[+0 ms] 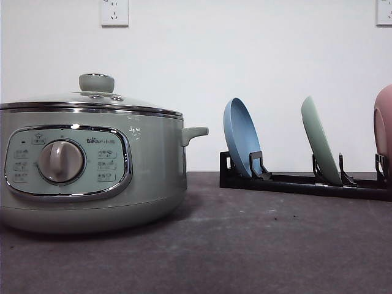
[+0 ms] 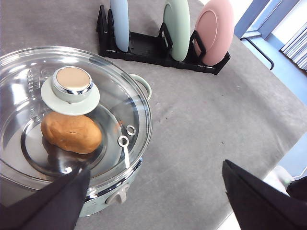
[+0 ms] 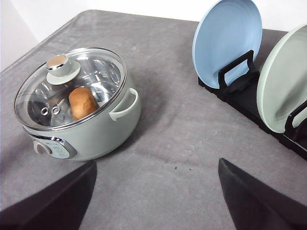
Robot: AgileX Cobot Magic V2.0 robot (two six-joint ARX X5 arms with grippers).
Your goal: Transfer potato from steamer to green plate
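The pale-green steamer (image 1: 92, 165) stands at the left of the table with its glass lid (image 2: 72, 110) on. Through the lid the orange-brown potato (image 2: 71, 133) lies inside the pot, also the potato (image 3: 82, 102) in the right wrist view. The green plate (image 1: 320, 141) stands on edge in a black rack (image 1: 306, 180) at the right; it is the middle plate (image 2: 176, 28) of three. My left gripper (image 2: 156, 196) hangs open above the steamer's near side. My right gripper (image 3: 158, 196) is open over bare table between steamer and rack.
A blue plate (image 1: 241, 138) stands left of the green one in the rack, and a pink dish (image 1: 384, 128) to its right. Grey cloth covers the table. The steamer's side handle (image 1: 195, 133) points toward the rack. The table edge (image 2: 268, 158) lies near the left gripper.
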